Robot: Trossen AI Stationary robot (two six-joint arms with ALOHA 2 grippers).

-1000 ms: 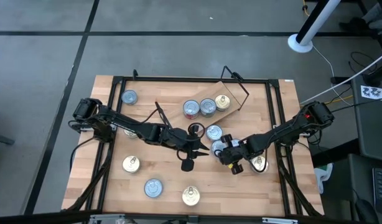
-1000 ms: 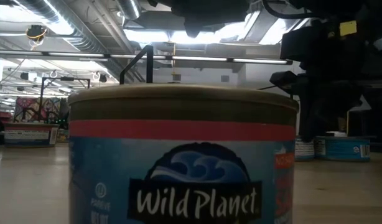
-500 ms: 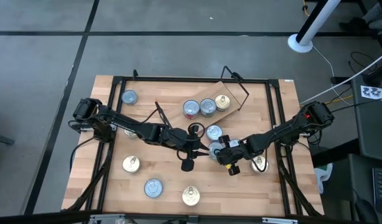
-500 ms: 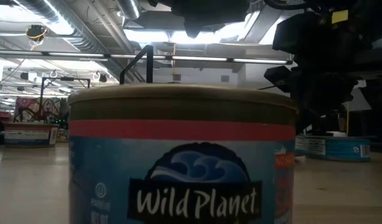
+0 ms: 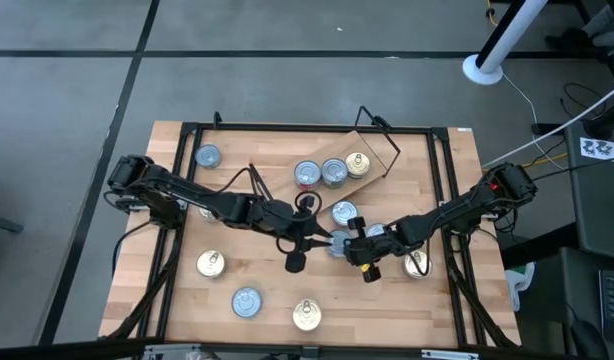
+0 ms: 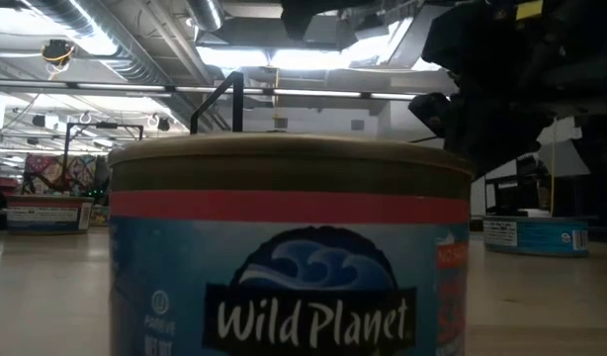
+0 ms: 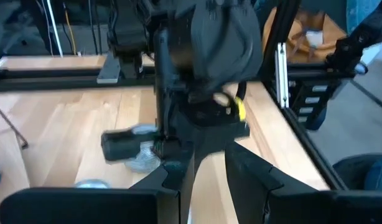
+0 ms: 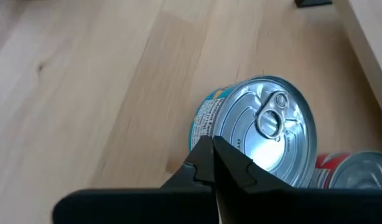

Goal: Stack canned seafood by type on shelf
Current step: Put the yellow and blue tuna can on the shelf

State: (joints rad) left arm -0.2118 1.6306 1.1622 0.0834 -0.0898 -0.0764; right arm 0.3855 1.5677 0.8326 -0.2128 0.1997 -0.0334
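Right hand clenched, empty, mid-frame beside a silver-topped tin; left hand just left, part open, high above table.

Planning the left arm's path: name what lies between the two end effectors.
In the high view, one silvery-topped tin lies between the left end effector and the right end effector, just off the right one's tips.
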